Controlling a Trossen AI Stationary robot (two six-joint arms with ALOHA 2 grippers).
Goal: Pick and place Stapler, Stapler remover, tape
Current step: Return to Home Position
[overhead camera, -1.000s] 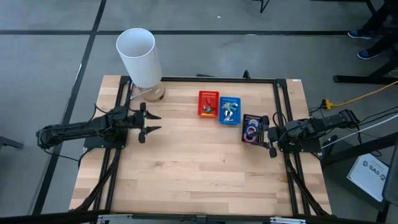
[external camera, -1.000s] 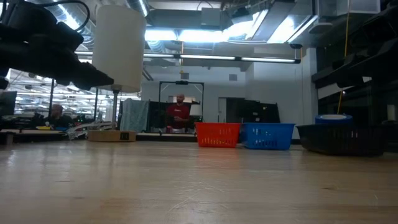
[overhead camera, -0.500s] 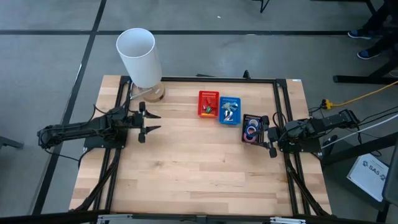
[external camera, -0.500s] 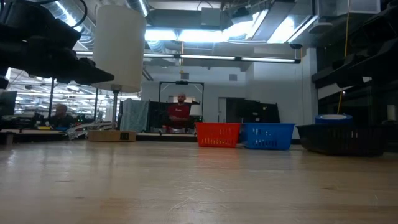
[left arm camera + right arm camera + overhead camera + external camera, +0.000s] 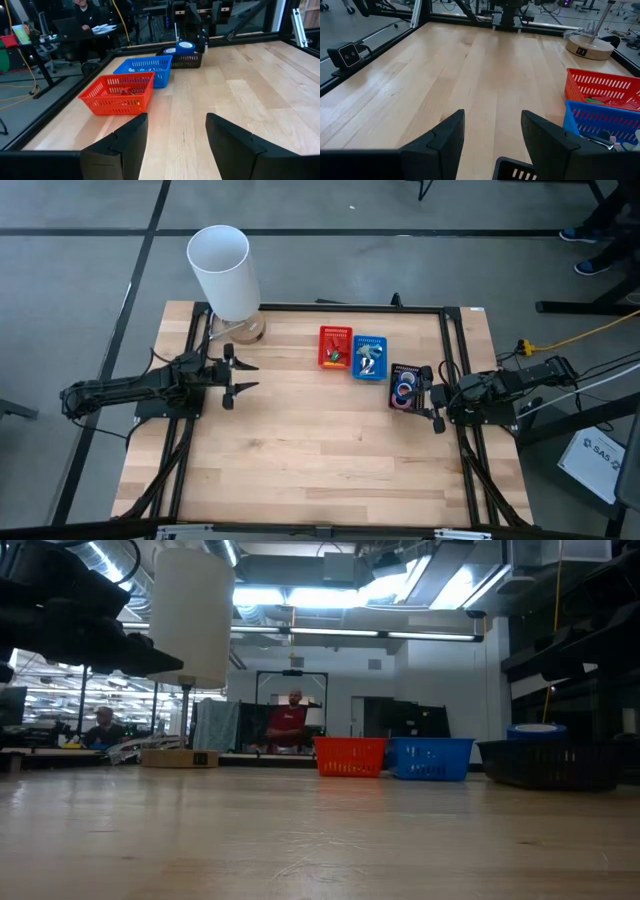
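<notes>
At the desk's (image 5: 320,450) left and right edges, the left fingers (image 5: 122,145) and right fingers (image 5: 440,145) stay parked, spread wide and empty; nothing has moved, so the sorting looks finished.

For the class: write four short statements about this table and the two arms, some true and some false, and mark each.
1. The red bin stands right beside the blue bin. True.
2. The left gripper holds a stapler. False: it is open and empty.
3. Tape rolls lie in the black bin. True.
4. The right gripper is shut on a roll. False: it is open and empty, next to the black bin.
</notes>
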